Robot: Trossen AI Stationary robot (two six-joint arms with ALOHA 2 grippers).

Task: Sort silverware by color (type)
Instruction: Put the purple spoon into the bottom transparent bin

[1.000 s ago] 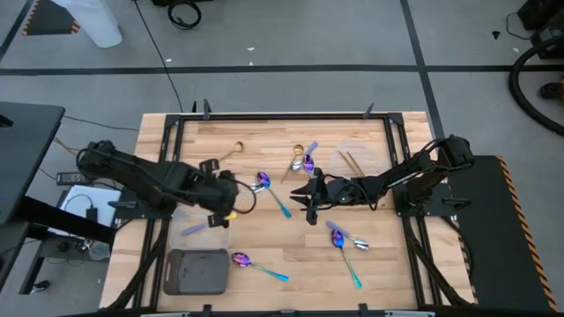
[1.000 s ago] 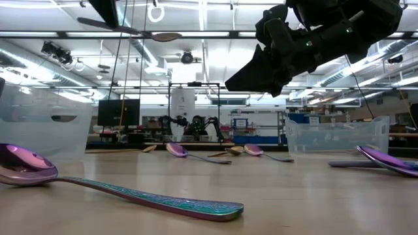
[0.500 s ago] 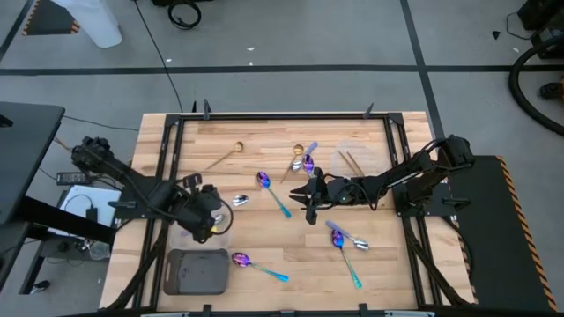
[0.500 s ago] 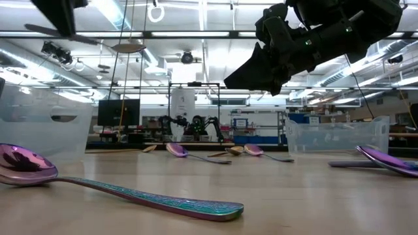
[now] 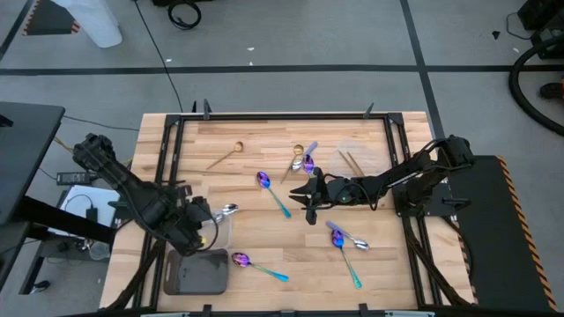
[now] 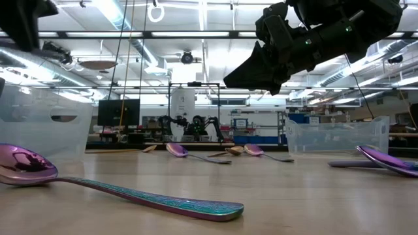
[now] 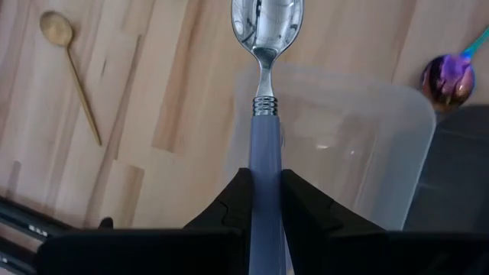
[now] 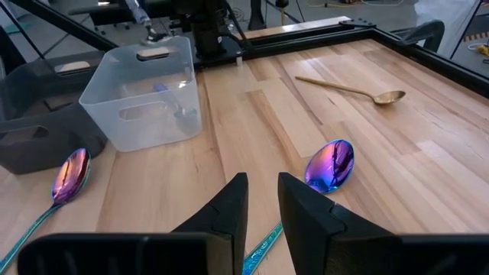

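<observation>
While held level, lavender-handled spoon (image 7: pixel 267 92) points away from left tool (image 7: pixel 265 200).

The left gripper (image 5: pixel 204 222) sits at eight o'clock on the light wooden table (image 5: pixel 264 238), holding a silver lavender-handled spoon (image 7: pixel 267 46) above the clear plastic tray (image 7: pixel 359 145). The dark grey tray (image 5: pixel 196 270) lies just toward six o'clock (touching, it seems). The right gripper (image 5: pixel 308 204) hangs near centre, an iridescent purple teal-handled spoon (image 5: pixel 271 193) at its nine o'clock.

lavender-handled silver spoon (image 7: pixel 267 46), gold spoon (image 7: pixel 69 69), dark grey tray (image 5: pixel 196 271)
</observation>
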